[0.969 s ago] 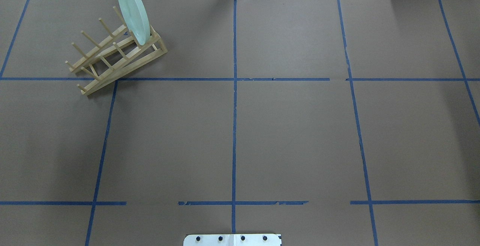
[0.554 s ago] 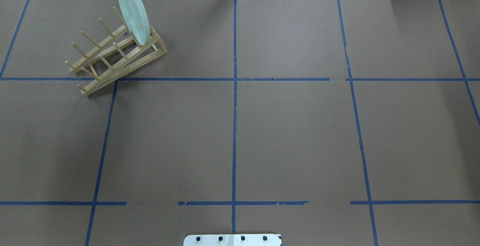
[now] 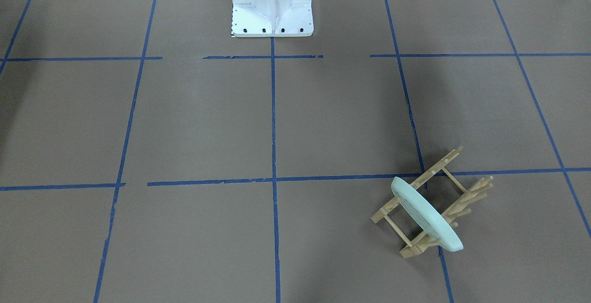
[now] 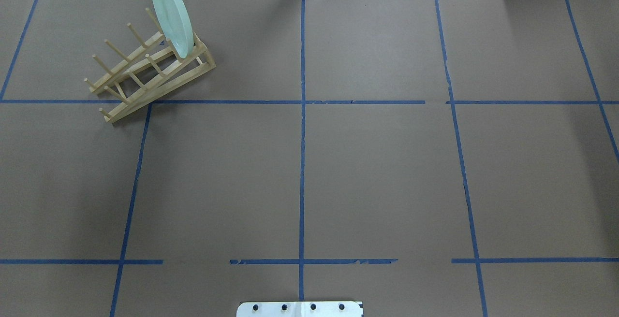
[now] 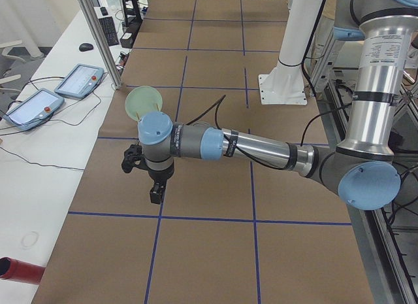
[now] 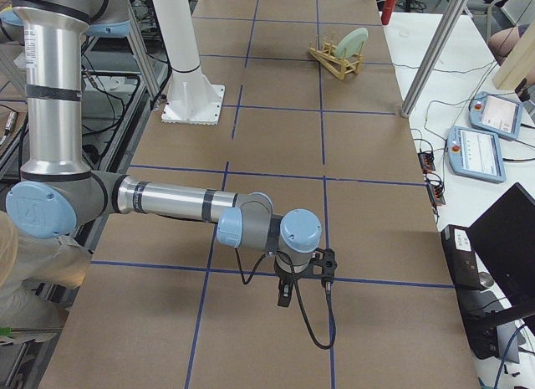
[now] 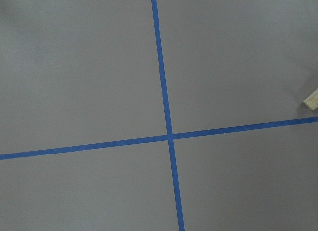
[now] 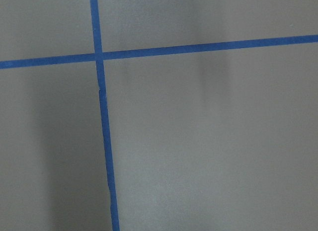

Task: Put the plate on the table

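Two grippers hang over the table [image 4: 377, 172], the left gripper [image 5: 155, 194] and the right gripper [image 6: 284, 295]; I cannot tell whether their fingers are spread or pressed together. Neither touches the plate [image 4: 171, 15], which stands farther off on edge, leaning in the end slot of the wooden rack [image 4: 150, 73].

Glossy plate [image 4: 171, 15], wooden rack [image 4: 163, 88], matt table [image 4: 377, 172]
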Controlling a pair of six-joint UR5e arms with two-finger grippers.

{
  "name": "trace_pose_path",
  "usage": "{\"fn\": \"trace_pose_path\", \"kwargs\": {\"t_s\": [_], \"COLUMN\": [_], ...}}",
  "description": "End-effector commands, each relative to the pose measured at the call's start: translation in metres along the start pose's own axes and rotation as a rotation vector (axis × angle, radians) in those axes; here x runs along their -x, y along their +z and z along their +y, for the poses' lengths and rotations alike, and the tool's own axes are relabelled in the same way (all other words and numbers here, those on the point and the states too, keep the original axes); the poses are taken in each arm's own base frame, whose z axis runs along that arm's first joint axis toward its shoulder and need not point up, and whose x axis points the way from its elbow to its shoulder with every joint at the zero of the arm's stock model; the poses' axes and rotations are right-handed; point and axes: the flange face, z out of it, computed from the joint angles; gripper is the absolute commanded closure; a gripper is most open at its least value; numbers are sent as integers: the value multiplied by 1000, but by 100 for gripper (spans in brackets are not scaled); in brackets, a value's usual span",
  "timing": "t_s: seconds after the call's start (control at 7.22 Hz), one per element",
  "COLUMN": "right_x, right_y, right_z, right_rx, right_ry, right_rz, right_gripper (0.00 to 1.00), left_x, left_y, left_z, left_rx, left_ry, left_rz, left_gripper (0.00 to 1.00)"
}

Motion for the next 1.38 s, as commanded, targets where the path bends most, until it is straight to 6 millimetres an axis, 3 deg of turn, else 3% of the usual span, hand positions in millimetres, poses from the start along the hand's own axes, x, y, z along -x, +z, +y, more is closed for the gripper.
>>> {"fn": "trace_pose_path", "kwargs": {"t_s": [0.0, 0.28, 0.55, 0.69, 0.83, 0.97, 1.11, 1.25], "right_x": [0, 0, 0, 0, 0, 0, 0, 0], "right_y": [0, 0, 0, 0, 0, 0, 0, 0], "right_z": [0, 0, 0, 0, 0, 0, 0, 0], "right_rx": [0, 0, 0, 0, 0, 0, 0, 0], "right_ry": [0, 0, 0, 0, 0, 0, 0, 0], "right_rz": [0, 0, 0, 0, 0, 0, 0, 0], "right_gripper": [0, 0, 0, 0, 0, 0, 0, 0], "left_x": [-41, -97, -161, -207, -271, -306, -307, -337], "left_y": [-11, -14, 5, 20, 44, 46, 56, 81], "left_z": [-9, -30, -88, -118, -144, -171, -169, -177], "left_rx": [-90, -150, -197, -239, -246, -282, -292, -327], "left_ry": [-17, -259, -386, -481, -563, -757, -753, -792], "left_rz": [235, 366, 508, 527, 578, 663, 720, 722], "left_gripper": [0, 0, 0, 0, 0, 0, 0, 0]}}
